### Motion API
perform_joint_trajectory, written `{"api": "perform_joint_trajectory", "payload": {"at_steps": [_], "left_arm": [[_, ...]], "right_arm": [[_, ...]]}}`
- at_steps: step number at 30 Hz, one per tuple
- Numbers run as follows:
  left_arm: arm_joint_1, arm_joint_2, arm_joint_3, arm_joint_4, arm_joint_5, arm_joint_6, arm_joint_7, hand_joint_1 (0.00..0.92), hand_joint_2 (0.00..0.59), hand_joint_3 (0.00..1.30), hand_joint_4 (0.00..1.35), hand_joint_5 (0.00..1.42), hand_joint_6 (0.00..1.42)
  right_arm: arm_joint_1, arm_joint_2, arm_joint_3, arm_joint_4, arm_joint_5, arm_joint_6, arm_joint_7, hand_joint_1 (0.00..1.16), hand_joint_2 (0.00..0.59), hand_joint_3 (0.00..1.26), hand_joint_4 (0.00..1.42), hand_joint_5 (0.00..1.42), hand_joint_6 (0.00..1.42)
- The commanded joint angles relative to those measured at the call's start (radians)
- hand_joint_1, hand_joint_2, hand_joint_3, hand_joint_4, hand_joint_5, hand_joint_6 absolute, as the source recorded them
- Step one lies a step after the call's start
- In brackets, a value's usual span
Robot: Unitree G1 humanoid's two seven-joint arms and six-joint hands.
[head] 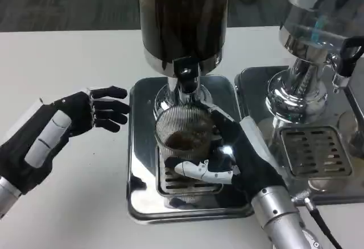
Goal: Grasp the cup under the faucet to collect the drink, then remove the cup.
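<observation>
A clear ribbed cup [185,135] with a little dark drink at its bottom stands on the drip grate [170,182], right under the faucet [185,81] of the dark drink dispenser [183,16]. My right hand [239,161] wraps around the cup from the right, thumb across its front, and holds it. My left hand [85,115] hovers over the white table to the left of the steel tray [139,146], fingers apart, holding nothing.
A second dispenser [313,50] with a clear tank stands at the right on its own steel tray with a grate [315,149]. A black lever [347,55] sticks out beside it. Bare white table [68,55] lies to the left.
</observation>
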Motion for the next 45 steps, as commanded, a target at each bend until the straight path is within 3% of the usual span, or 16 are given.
{"api": "perform_joint_trajectory", "payload": {"at_steps": [1,20,30,45], "left_arm": [[0.021,0.009,0.004,-0.013,0.014,0.012,0.01,0.0,0.152,0.36,0.4,0.42,0.48],[0.03,0.004,-0.002,-0.013,0.018,0.014,0.008,0.0,0.149,0.34,0.41,0.42,0.48],[0.015,-0.001,-0.011,0.006,0.02,0.014,0.0,0.0,0.151,0.34,0.43,0.43,0.48],[0.001,-0.006,-0.031,0.012,0.017,0.008,-0.007,0.0,0.151,0.34,0.43,0.43,0.48]], "right_arm": [[0.014,0.011,0.011,0.013,-0.018,-0.004,-0.037,0.88,0.125,0.29,0.37,0.47,0.66],[0.062,0.045,0.018,0.046,-0.065,-0.116,-0.246,0.92,0.16,0.47,0.57,0.72,1.01],[0.114,0.039,-0.008,0.002,-0.064,-0.172,-0.288,0.86,0.179,0.5,0.58,0.77,1.1],[0.187,0.029,-0.056,-0.097,-0.077,-0.196,-0.326,0.86,0.18,0.53,0.61,0.82,1.16]]}}
